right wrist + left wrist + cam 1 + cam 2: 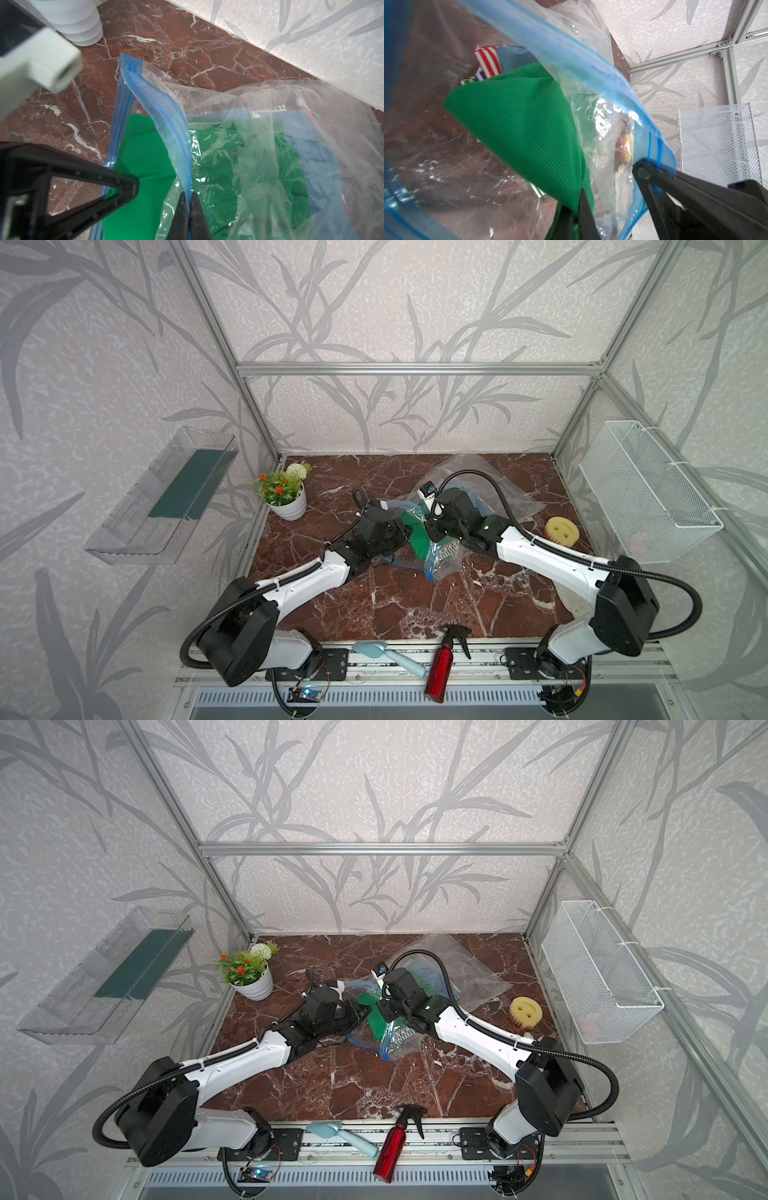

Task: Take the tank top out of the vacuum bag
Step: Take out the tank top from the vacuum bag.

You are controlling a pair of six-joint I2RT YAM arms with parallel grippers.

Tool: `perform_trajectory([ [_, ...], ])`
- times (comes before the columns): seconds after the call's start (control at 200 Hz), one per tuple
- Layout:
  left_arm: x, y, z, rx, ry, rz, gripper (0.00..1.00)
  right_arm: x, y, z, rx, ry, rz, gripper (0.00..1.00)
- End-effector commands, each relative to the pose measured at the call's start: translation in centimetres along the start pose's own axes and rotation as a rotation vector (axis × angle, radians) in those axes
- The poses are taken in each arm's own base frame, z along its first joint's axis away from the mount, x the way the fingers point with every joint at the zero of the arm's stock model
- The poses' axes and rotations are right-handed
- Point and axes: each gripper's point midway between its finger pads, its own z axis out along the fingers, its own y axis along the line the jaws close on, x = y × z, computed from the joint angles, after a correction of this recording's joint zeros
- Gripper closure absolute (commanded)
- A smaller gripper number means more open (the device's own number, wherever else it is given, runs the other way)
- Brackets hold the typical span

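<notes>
A large clear crinkly plastic vacuum bag (511,493) lies on the dark red marble tabletop (395,601), towards its far middle, with both arms meeting over the bag's mouth. In the left wrist view, the left gripper (575,207) has its black fingers pressed together on an edge of the green ribbed tank top (519,116), pinching the fabric. Most of that garment sits inside the bag, a fold of it showing at the opening in both top views (376,1017).

In the right wrist view, the right gripper (188,199) is closed on the bag's blue zip strip (166,116), holding the upper lip raised above the green cloth. Behind the tank top, deeper in the bag, lie a blue garment (315,158) and a red-and-white striped one (488,60).

A white ribbed pot of artificial flowers (286,506) stands near the table's left edge. A yellow round sponge with a smiling face (561,531) lies near its right edge. A red spray bottle (442,664) and a pale blue brush (390,655) rest on the front rail.
</notes>
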Motion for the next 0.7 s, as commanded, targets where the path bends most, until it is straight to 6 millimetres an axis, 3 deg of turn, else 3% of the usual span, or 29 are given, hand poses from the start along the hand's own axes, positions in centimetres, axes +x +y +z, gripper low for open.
perform_trajectory([
  [0.0,0.4,4.8,-0.9,-0.154,-0.025,0.013,1.0,0.0,0.3,-0.7,-0.029,-0.011,-0.002,1.0],
  [0.3,1.6,7.4,-0.3,-0.186,-0.005,-0.004,1.0,1.2,0.6,-0.2,-0.046,0.01,0.017,1.0],
  [0.46,2.1,8.3,-0.1,-0.175,-0.005,-0.027,0.72,1.3,0.7,-0.3,-0.052,0.006,0.026,1.0],
  [0.695,2.8,8.6,0.5,-0.166,0.015,-0.069,0.46,1.1,0.7,-0.4,-0.054,0.006,0.021,1.0],
])
